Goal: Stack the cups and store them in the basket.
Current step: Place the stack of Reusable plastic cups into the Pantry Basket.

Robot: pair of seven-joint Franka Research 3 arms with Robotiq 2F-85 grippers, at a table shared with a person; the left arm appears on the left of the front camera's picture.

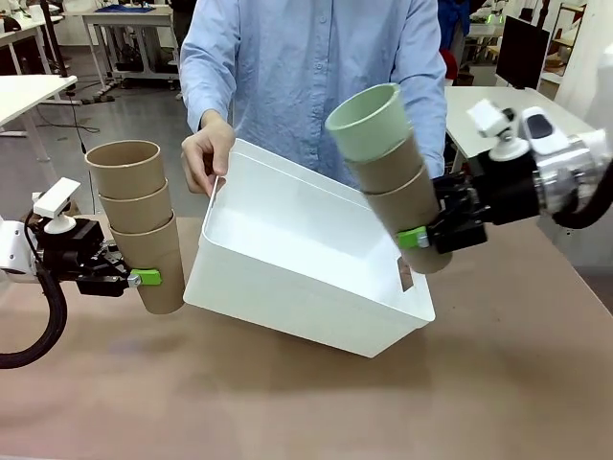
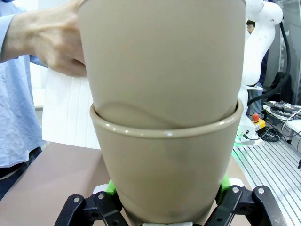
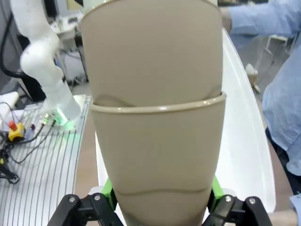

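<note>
My left gripper [image 1: 144,278] is shut on the lowest cup of an upright stack of three tan cups [image 1: 139,220], held just left of the basket. In the left wrist view that stack [image 2: 164,117] rises between my green pads [image 2: 111,187]. My right gripper [image 1: 414,240] is shut on a second stack [image 1: 397,182], two tan cups with a mint green cup [image 1: 369,120] on top, tilted to the left over the basket's right end. The right wrist view shows this stack [image 3: 155,117] up close. The white basket [image 1: 287,287] is tipped toward me, held by the person's hand [image 1: 206,153] at its far left corner.
The person in a light blue shirt [image 1: 316,57] stands at the far side of the brown table [image 1: 287,402]. Other tables and equipment fill the background. Bare tabletop lies in front of the basket.
</note>
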